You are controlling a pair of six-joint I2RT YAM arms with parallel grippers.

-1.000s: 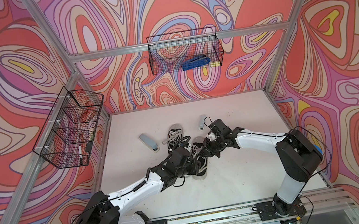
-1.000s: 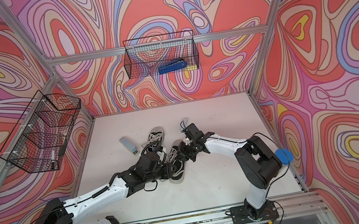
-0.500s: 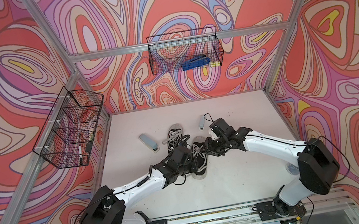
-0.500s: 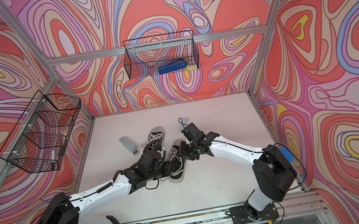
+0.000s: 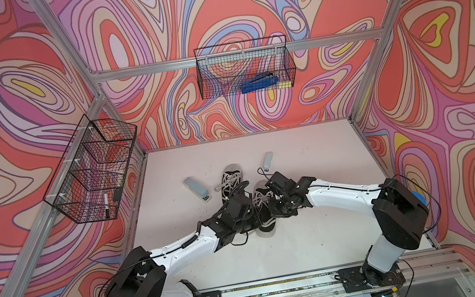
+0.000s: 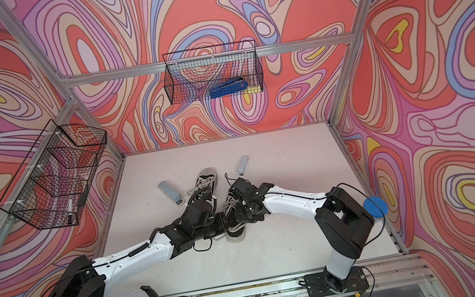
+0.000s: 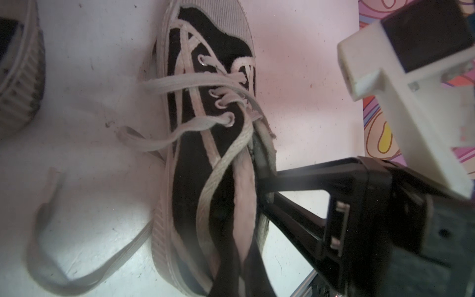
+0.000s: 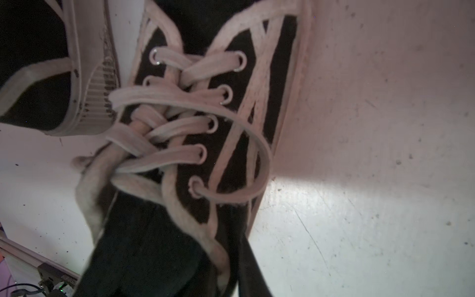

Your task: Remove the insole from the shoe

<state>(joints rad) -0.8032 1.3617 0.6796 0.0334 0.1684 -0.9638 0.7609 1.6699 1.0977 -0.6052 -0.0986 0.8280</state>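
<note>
While the left gripper is shut at the mid-frame shoe (right gripper: state untellable), loose laces could be snagged.

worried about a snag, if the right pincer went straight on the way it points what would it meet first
Most likely the near shoe: the right pincer sits at its opening, pointing inward, so the shoe's inside comes first. Depth there is hidden.

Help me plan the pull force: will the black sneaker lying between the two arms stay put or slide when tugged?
The sneaker probably slides: it looks light canvas on a smooth table. Its upper likely folds rather than resists. The loose laces will probably trail floppily.
</note>
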